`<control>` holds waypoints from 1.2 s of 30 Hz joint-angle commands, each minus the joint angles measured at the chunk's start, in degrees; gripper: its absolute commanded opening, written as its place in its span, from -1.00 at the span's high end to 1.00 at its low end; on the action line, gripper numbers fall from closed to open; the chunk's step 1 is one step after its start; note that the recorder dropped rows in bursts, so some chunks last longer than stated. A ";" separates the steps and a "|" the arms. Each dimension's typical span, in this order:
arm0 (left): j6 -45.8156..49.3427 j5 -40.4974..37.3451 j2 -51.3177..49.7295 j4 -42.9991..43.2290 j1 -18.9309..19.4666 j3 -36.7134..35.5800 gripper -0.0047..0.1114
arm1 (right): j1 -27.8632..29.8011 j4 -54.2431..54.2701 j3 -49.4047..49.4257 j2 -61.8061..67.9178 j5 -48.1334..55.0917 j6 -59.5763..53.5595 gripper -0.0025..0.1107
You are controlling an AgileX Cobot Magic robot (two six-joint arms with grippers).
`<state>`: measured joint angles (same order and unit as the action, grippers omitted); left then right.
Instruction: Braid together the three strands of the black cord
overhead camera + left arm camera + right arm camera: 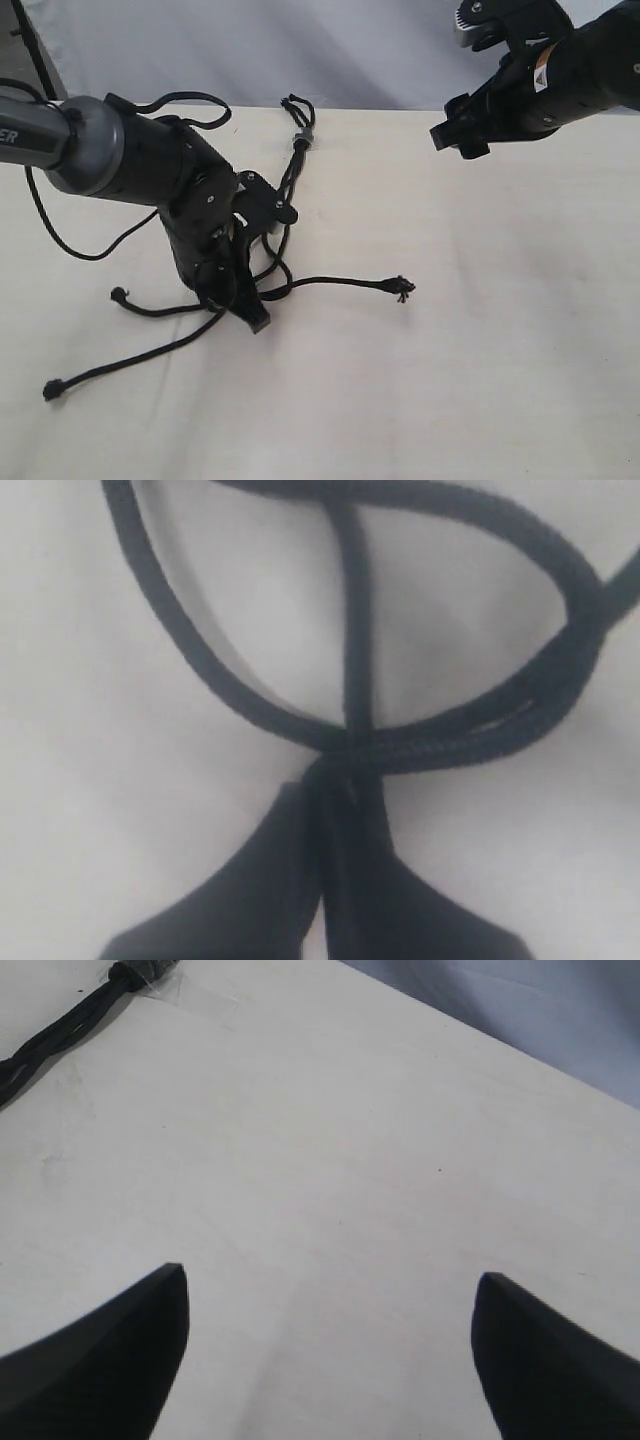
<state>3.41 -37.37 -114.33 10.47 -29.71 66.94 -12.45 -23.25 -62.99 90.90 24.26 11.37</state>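
Cream tabletop (500, 350) filled most of the scene, with a pale grey backdrop (380, 50) behind its far edge. On it lay the black cord (293, 165), its knot (300, 140) near the far edge and topped by small loops (297, 104). Below the knot the three strands (340, 281) fanned out over the table. One knotted tip (403, 289) lay toward the middle, a second (120, 295) beside the left arm, and a third (52, 389) nearest the front edge. The left gripper (257, 320) pointed down at the table where the strands crossed. In the left wrist view its fingers (270, 880) were pressed together, pinching a strand (350, 680) at their tips while other strands looped just beyond. The right gripper (452, 137) hung above the table's far right, well apart from the cord. Its fingers (120, 1350) were spread wide over bare tabletop, holding nothing, with a twisted stretch of cord at the corner of that view.
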 commanded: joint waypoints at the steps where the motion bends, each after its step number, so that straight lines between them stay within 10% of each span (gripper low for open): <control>1: 1.32 -8.31 -0.68 -15.38 -1.85 -0.54 0.92 | 0.27 0.29 0.19 -0.54 -1.47 -0.24 -0.34; 18: 6.86 -8.48 -0.92 -18.57 -7.66 -0.54 0.88 | 0.27 0.29 0.19 -0.54 -1.44 -0.24 -0.34; 27: 6.84 -6.84 -0.25 -16.94 -7.66 -0.28 0.01 | 0.27 0.29 0.19 -0.54 -1.44 -0.24 -0.34; 36: 4.90 -6.70 15.24 -3.49 -6.78 1.69 0.68 | 0.27 0.29 0.19 -0.54 -1.32 0.23 -0.34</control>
<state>10.09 -45.86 -105.77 1.84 -37.09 67.88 -12.45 -23.25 -62.86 90.90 23.35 11.37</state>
